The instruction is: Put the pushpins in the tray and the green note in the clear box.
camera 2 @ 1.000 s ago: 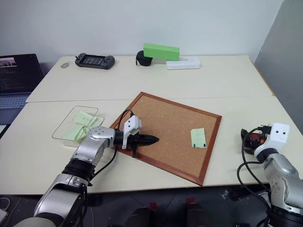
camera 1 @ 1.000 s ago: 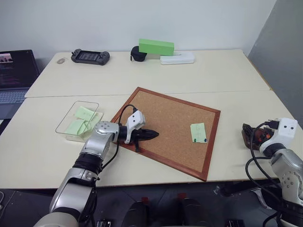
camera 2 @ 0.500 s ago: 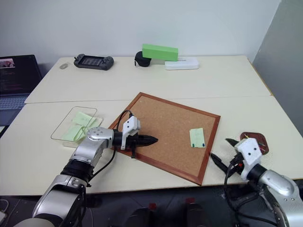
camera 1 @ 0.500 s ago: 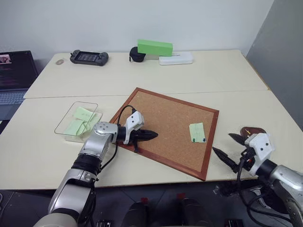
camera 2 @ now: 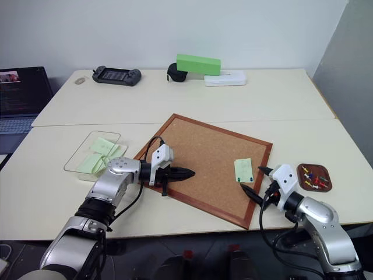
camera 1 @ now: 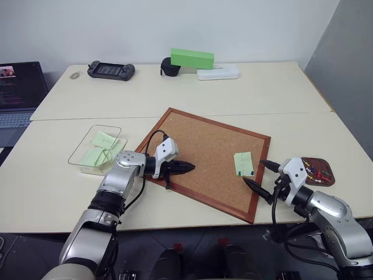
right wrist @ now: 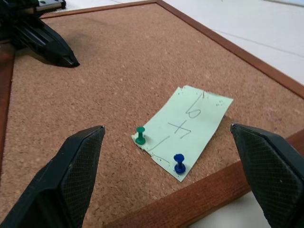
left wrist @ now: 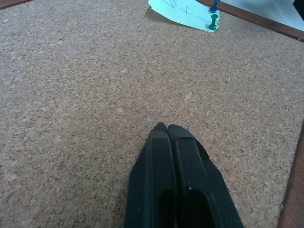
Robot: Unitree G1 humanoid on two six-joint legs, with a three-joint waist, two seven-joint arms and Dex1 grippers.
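right gripper (right wrist: 166,156) jaws stand wide, and just ahead between them lies the pale-green paper note (right wrist: 183,129) (two pushpins, green and blue, hold it) on the wood-framed corkboard (camera 1: 204,140); left gripper (left wrist: 167,128) pressed closed, empty.

One corkboard (camera 1: 207,160) lies on the table, with one green note (right wrist: 183,130) on it. Two pushpins hold that note: one green pin (right wrist: 140,136) and one blue pin (right wrist: 179,163). One clear box (camera 1: 95,145) sits to the board's left and contains at least two pale-green slips (camera 1: 100,149); their exact count cannot be told. One tray (camera 2: 314,177) sits to the board's right and holds several loose pins (camera 2: 312,177) in red, yellow, blue and white, too small to count. At the far edge are one bright green block (camera 1: 192,58), one white flat case (camera 1: 218,72) and one dark handheld controller (camera 1: 111,70); at the left edge is one laptop (camera 1: 20,93). Two grippers are in view
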